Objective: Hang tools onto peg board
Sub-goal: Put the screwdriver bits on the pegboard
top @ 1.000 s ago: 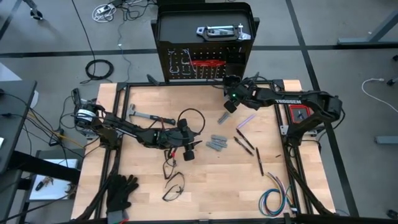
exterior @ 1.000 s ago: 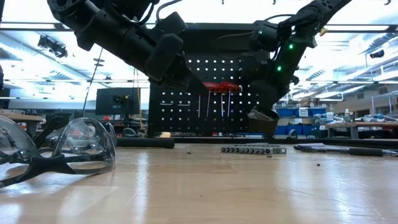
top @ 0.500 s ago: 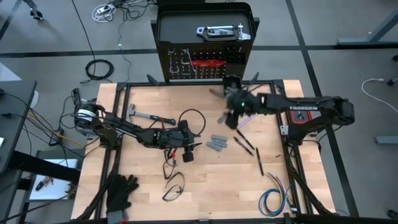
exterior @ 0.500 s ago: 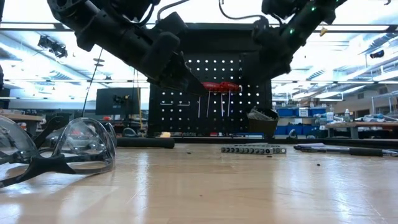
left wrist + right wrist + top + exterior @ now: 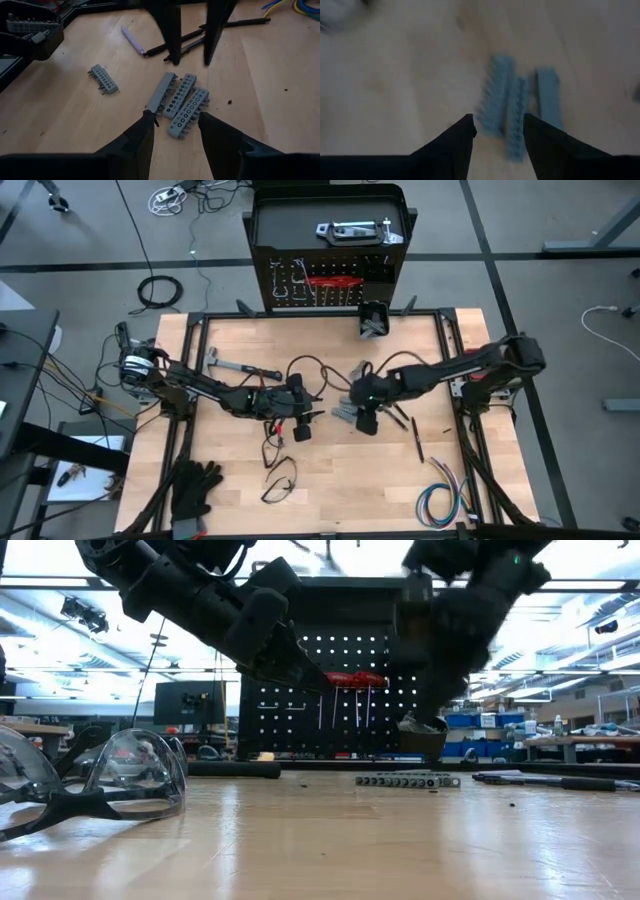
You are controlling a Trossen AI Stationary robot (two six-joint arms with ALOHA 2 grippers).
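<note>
Three grey toothed plastic bit holders (image 5: 181,102) now lie under the right gripper (image 5: 497,131), swung from the black perforated peg board (image 5: 300,285), parted, empty, poised to grasp.

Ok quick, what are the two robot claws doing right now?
Left gripper: open, holding nothing.
Right gripper: open, empty, over the grey bit strips.

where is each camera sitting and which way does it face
High view: above the table, looking straight down; shows both arms, with the left gripper and right gripper either side of the grey bit holders.
Low view: at table-top height, facing the peg board; arms come in from above.
Left wrist view: on the left arm, facing the bit holders; its own open fingers show.
Right wrist view: on the right arm, facing down; own fingers open.
Shared: both wrist views see the same three bit holders.
</note>
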